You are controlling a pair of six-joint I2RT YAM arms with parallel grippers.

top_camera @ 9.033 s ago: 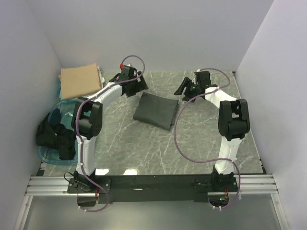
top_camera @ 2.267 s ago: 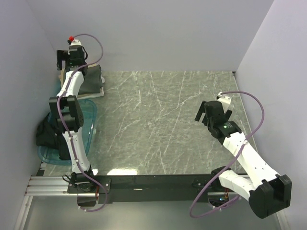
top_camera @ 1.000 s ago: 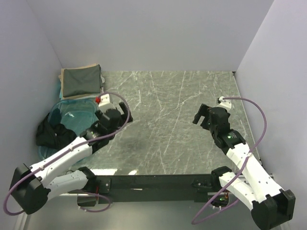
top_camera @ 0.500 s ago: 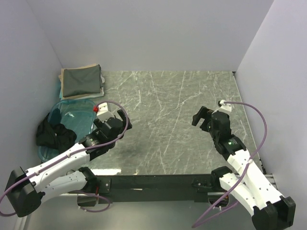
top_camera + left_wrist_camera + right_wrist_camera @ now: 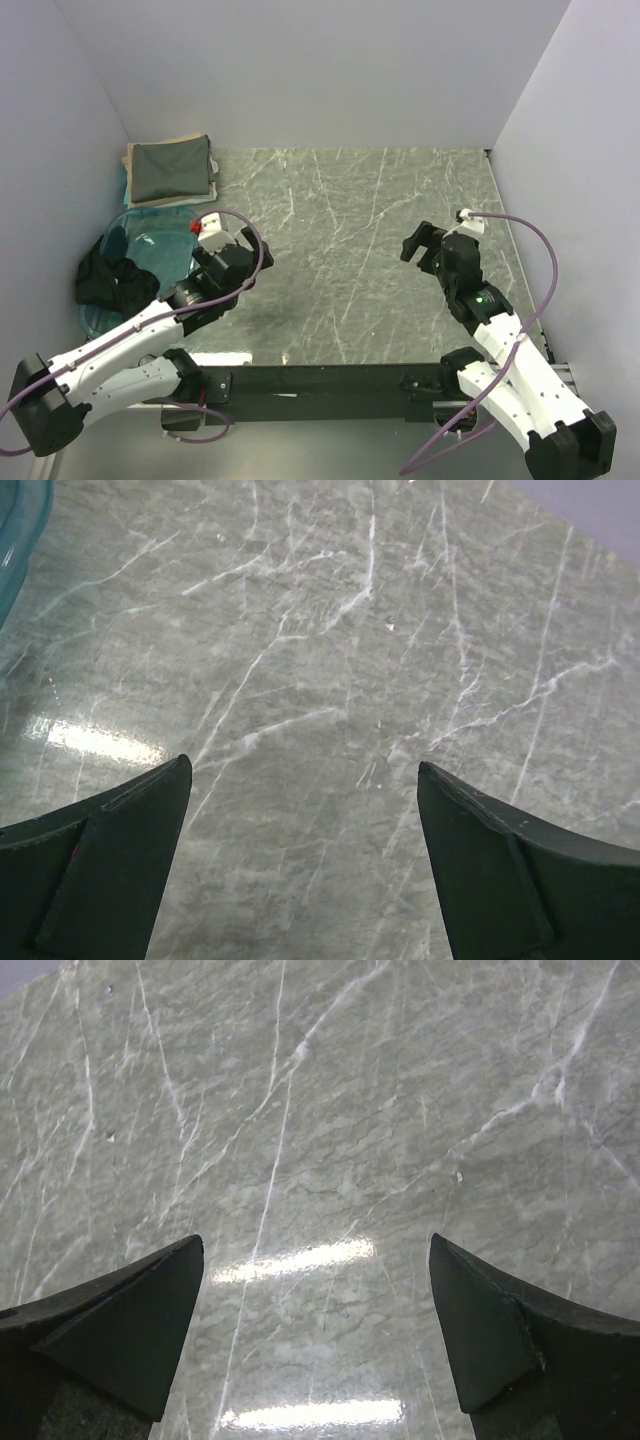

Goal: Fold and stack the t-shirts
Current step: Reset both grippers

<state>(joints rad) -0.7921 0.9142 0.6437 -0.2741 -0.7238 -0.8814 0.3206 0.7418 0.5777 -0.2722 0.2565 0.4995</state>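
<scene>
Your left end effector (image 5: 238,265) and right end effector (image 5: 420,243) both have their fingers apart, holding nothing. The black t-shirts (image 5: 115,285) lie heaped in the tub (image 5: 150,235) at the frame's left edge, to the left of the left end effector. I judge that arm is the nearer one.

The tabletop (image 5: 370,230), a grey-green marble-look slab with white veins, is carrying things only along its left side. A folded tan t-shirt (image 5: 160,203) is lying in the far left corner, with a folded charcoal-grey t-shirt (image 5: 168,170) sitting on top and covering most of it. Just nearer, a translucent teal tub (image 5: 155,240) is sitting at the left edge, with black t-shirts (image 5: 112,282) heaping up in its left part. In both wrist views, the veined stone is catching bright patches of glare.
</scene>
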